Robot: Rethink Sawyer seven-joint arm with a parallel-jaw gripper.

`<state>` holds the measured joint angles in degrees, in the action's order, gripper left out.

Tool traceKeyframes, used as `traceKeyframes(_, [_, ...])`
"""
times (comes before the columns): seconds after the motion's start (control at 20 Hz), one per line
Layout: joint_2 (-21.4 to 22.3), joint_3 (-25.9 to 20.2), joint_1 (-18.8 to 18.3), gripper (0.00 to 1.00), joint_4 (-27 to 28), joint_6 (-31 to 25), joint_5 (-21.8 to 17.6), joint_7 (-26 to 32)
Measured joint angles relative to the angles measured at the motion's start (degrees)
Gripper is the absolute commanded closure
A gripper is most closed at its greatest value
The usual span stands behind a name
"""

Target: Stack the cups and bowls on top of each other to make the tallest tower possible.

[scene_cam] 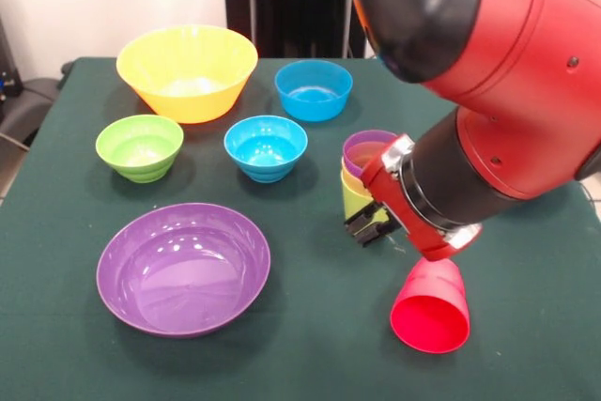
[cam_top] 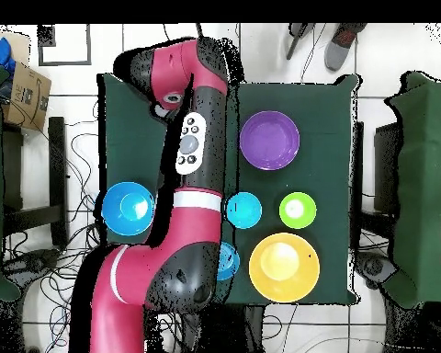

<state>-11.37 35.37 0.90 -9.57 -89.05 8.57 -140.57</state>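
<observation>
You've got the gripper [scene_cam: 374, 223] low beside the tower [scene_cam: 362, 174]: purple cup over yellow, lime green lowest, near worktop [scene_cam: 310, 326] centre-right. Jaws' state: shut. Red cup [scene_cam: 430, 307] lies tipped just below the wrist, mouth facing you. Purple bowl [scene_cam: 183, 268] sits front-left; green bowl [scene_cam: 140, 146], two small blue bowls [scene_cam: 266, 146], yellow-orange bowl [scene_cam: 187, 70] further back. Overhead, large blue bowl [cam_top: 128, 206] sits across the arm from the rest.
</observation>
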Motion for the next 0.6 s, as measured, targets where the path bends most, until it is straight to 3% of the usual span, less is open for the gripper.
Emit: traceKeyframes(0.6, [-4.74,7.63,-0.31,1.0,5.09,-2.91,9.52,-0.98])
